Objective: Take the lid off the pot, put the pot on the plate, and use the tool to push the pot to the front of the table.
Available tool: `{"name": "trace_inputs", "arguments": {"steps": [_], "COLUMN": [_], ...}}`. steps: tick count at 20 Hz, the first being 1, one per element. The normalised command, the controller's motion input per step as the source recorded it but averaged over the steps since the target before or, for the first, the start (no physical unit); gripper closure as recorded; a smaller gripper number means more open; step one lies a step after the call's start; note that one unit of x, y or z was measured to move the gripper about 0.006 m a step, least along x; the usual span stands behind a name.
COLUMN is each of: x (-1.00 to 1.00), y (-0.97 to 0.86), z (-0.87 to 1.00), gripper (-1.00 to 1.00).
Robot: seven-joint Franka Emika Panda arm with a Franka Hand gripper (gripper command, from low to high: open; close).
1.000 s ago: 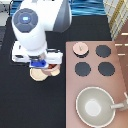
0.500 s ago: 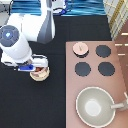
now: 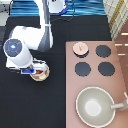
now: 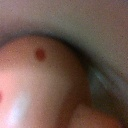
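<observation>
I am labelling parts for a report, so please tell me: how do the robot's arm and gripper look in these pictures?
The arm is white, made of thick rounded segments, with a round cap bearing a blue disc near its end. The gripper sits at the exterior view's left, over the plate and the pot; its hand has a blue part and grips a reddish item. A dark cable shows along the upper arm.

From above, the light on me is even and fairly bright, soft on my white arm and dull on the black table [image 3: 30, 105], with a pale sheen on the grey sink [image 3: 97, 106] and only faint shadows. My gripper [image 3: 33, 71] sits low over the pot [image 3: 40, 74]. My wrist view is badly out of focus: the pot [image 4: 45, 85] is a pink smear, dim toward the edges.
</observation>
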Motion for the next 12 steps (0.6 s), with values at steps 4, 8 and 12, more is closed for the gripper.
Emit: {"name": "trace_inputs", "arguments": {"steps": [4,8,12], "x": [-0.48,-0.41,-0.34], "y": [-0.08,-0.26,-0.03], "z": [-0.47,-0.17,0.26], "gripper": [1.00,1.00,-1.00]}}
